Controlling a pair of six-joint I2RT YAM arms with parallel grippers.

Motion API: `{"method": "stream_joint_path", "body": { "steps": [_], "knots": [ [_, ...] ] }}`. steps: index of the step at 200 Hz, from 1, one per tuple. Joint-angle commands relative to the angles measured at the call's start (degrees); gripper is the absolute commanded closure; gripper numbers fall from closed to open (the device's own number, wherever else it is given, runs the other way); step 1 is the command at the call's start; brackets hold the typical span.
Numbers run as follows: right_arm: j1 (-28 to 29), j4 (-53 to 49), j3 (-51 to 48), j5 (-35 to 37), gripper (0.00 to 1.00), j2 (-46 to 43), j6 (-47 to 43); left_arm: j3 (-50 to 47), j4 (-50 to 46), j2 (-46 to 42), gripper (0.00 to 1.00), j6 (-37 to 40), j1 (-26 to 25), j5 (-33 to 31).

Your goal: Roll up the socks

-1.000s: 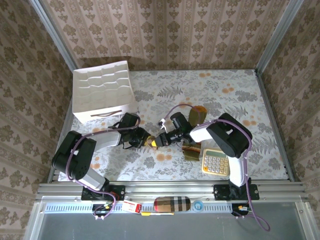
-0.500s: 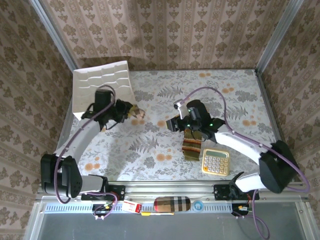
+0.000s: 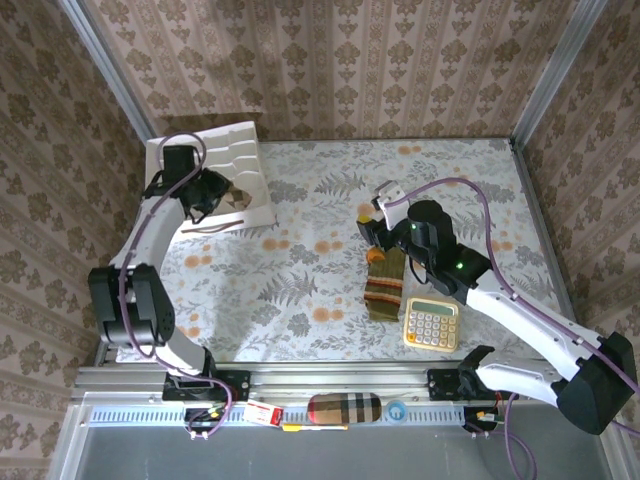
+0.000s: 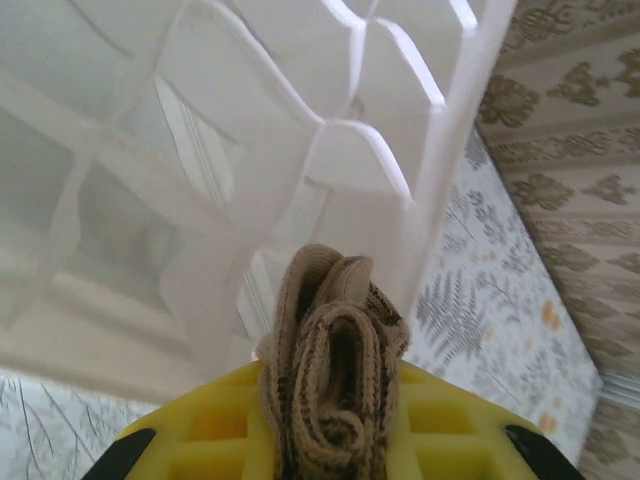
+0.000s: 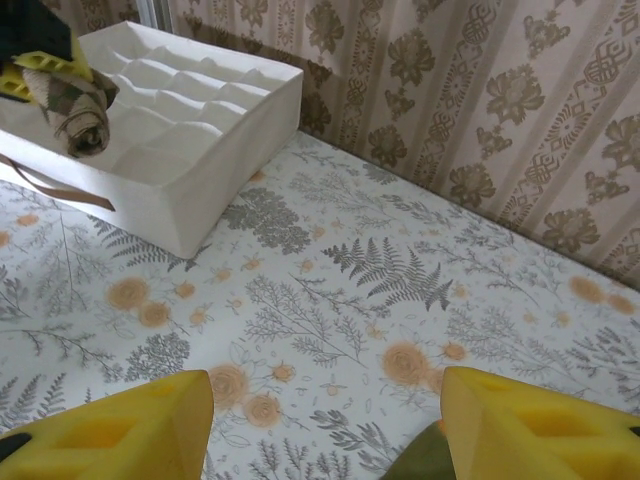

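At L gripper (image 3: 215,192): pinching rolled argyle sock (image 4: 335,380); divider box (image 4: 440,150) cells just beneath.
L tip: centre roll over one cell, lower in, then release so it can't unwind.
R gripper (image 5: 325,425): spread, empty; striped sock (image 3: 385,285) flat, toe end just under.

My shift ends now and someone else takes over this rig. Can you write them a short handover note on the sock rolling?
Left end effector: shut on the rolled argyle sock, held above the white box.
Right end effector: open, holding nothing, hovering over the toe end of the green sock.
Green sock: flat and unrolled, beside the calculator.
Done: argyle sock rolled.
Left: probably drop it into a box compartment, then roll the green sock.
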Motion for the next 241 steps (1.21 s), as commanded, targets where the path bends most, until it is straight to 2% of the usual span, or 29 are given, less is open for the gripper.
{"method": "stream_joint_path", "body": {
  "steps": [1, 47, 117, 169, 213, 241],
  "knots": [
    [0.5, -2.4, 1.2, 2.0, 0.38, -0.9, -3.3, 2.0, 2.2, 3.5, 1.00, 4.3, -0.1, -4.2],
    [0.5, -5.9, 1.1, 2.0, 0.38, -1.2, -2.9, 3.7, 7.3, 8.6, 1.00, 4.3, -2.7, -4.8],
    [0.5, -8.9, 1.4, 2.4, 0.38, -0.4, -2.1, 7.6, 2.4, 12.9, 1.00, 10.8, -8.5, -13.1],
    [0.6, -10.9, 2.1, 1.9, 0.38, -1.0, -1.6, 4.0, 4.3, 13.9, 1.00, 14.3, -9.1, -17.2],
    [1.2, -10.1, 1.3, 2.0, 0.38, -2.6, -2.6, -1.7, 13.1, 12.9, 1.00, 20.9, -13.2, -24.6],
    [1.2, -10.9, 1.5, 3.3, 0.38, -2.4, -2.3, -6.0, 17.2, 11.1, 0.72, 21.2, -15.0, -29.1]
  ]
}}
